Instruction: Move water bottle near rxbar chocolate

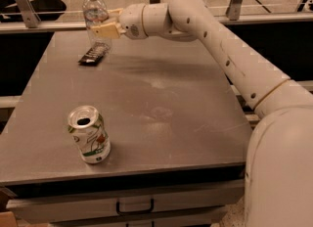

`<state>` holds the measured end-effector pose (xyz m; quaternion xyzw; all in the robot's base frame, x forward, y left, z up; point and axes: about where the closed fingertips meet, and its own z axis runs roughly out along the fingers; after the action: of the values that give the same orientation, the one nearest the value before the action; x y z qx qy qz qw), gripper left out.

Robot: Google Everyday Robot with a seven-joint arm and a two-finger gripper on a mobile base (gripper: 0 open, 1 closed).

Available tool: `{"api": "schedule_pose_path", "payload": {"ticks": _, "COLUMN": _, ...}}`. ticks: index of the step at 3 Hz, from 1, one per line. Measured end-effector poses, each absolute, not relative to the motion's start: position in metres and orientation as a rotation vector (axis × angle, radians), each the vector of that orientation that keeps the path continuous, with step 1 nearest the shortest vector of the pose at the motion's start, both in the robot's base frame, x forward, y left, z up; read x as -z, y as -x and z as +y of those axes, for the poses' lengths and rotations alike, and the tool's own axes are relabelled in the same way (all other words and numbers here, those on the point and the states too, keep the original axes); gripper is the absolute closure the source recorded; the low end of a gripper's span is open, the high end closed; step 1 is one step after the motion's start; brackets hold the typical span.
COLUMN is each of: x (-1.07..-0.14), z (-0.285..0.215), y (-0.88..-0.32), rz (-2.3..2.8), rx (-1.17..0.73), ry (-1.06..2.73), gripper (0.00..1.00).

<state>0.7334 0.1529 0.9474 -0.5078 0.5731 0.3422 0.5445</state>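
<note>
Now, in the camera view, the tool (pixel 101 22) is clamped around the middle of the bottle (pixel 95 11), one tan finger across its front at the label band. The bottle stands upright with its cap on, its base right at the far end of the bar (pixel 94 55). I cannot tell whether the base rests on the bench (pixel 176 99) or hangs just above it. The bar lies flat near the bench's far left corner, and a can (pixel 89 134) stands well apart from the bar, toward the near edge. The bottle looks light and thin-walled, so its ribbed sides would probably give under a hard squeeze. The clear plastic may be slick, so a moderate grip at mid-height, as here, suits it and keeps it from tipping. By my judgement the task is nearly done: what remains is setting the bottle down beside the bar without landing on the wrapper.
</note>
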Motion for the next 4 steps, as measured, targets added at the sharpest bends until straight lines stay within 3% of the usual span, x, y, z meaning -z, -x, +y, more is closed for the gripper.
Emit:
{"api": "schedule_pose_path", "payload": {"ticks": 3, "x": -0.934, "z": 0.144, "y": -0.738, "rz": 1.398, "rx": -0.799, "ry": 1.189, "gripper": 1.00}}
{"api": "schedule_pose_path", "payload": {"ticks": 4, "x": -0.926, "z": 0.142, "y": -0.738, "rz": 1.432, "rx": -0.806, "ry": 1.210, "gripper": 0.82}}
